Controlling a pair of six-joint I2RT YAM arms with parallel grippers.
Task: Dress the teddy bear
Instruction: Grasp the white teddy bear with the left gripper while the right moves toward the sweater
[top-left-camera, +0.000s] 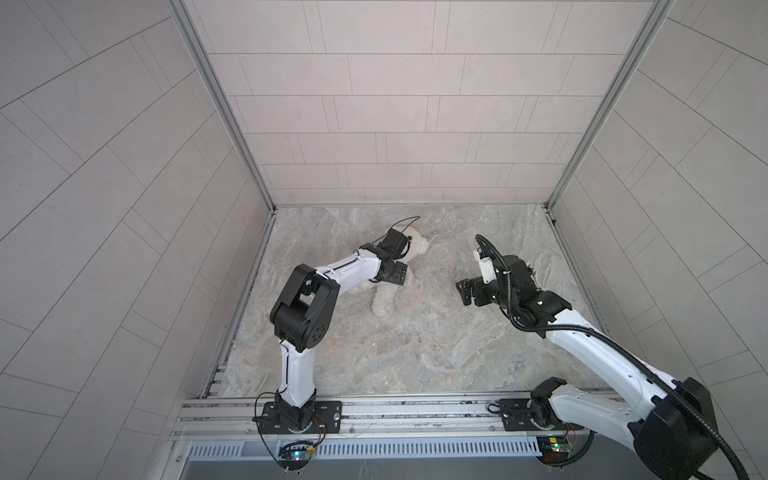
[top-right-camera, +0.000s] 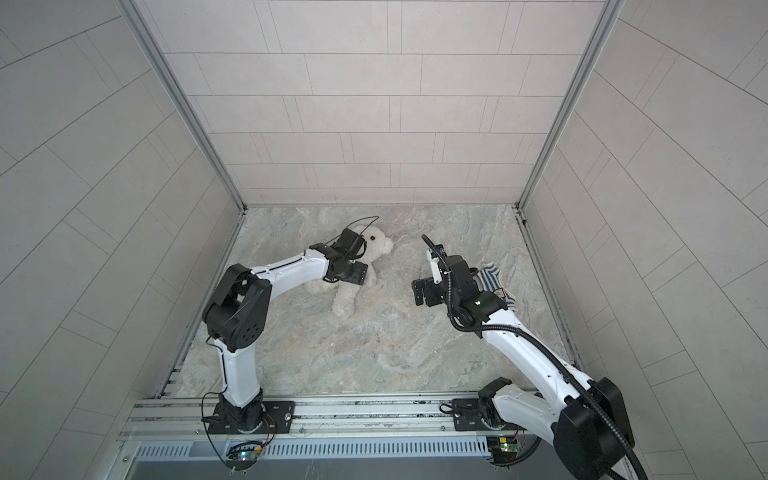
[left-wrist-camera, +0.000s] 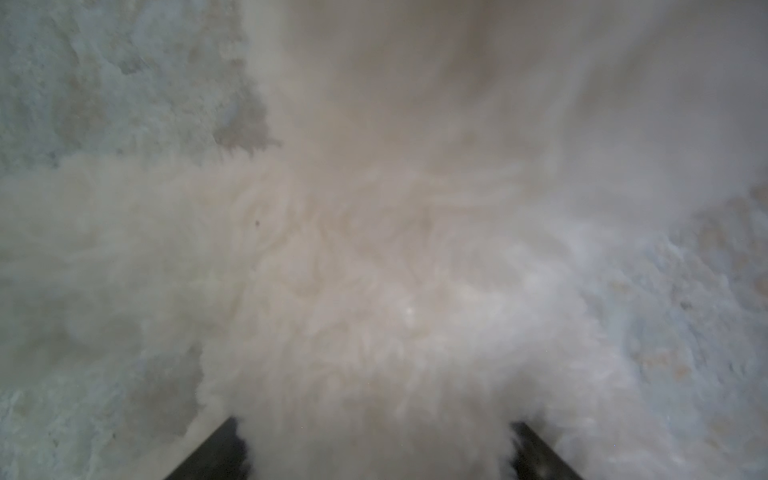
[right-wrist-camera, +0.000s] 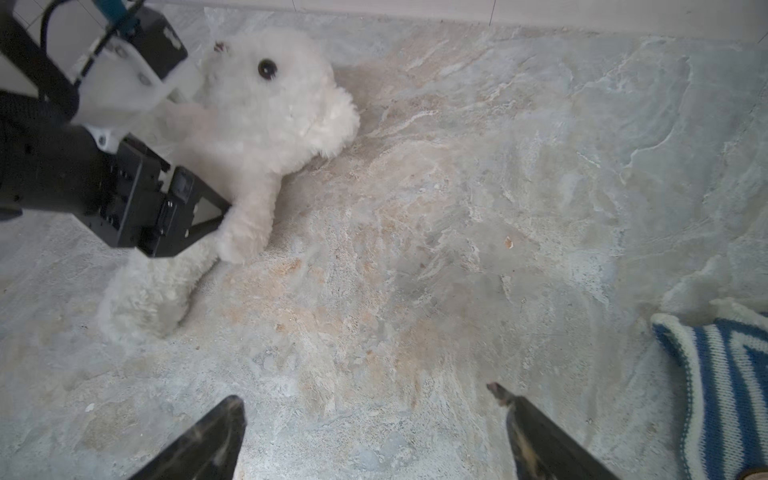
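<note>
Wide left hand (left-wrist-camera: 374, 422) astride teddy bear (left-wrist-camera: 374, 270); right hand (right-wrist-camera: 363, 392) — also wide — above table (right-wrist-camera: 457, 208).

- A robot test cell in a lab: tile-patterned panel walls (top-left-camera: 395, 124) on aluminium posts (top-left-camera: 222, 104) box in a stone-look counter (top-left-camera: 415, 332).
- Left arm (top-left-camera: 297, 370) and right arm (top-left-camera: 602, 357) bolted to an aluminium rail (top-left-camera: 415, 409); bare circuit boards (top-left-camera: 296, 456) below.

1. Left arm (top-left-camera: 297, 374): elbow raised, forearm reaching forward, wrist bent down.
2. Left gripper (top-right-camera: 356, 274): pointing downward, jaws wide apart.
3. Right arm (top-left-camera: 615, 370): stretched forward and inward.
4. Right gripper (top-left-camera: 464, 293): tilted down toward mid-scene, jaws wide apart.
</note>
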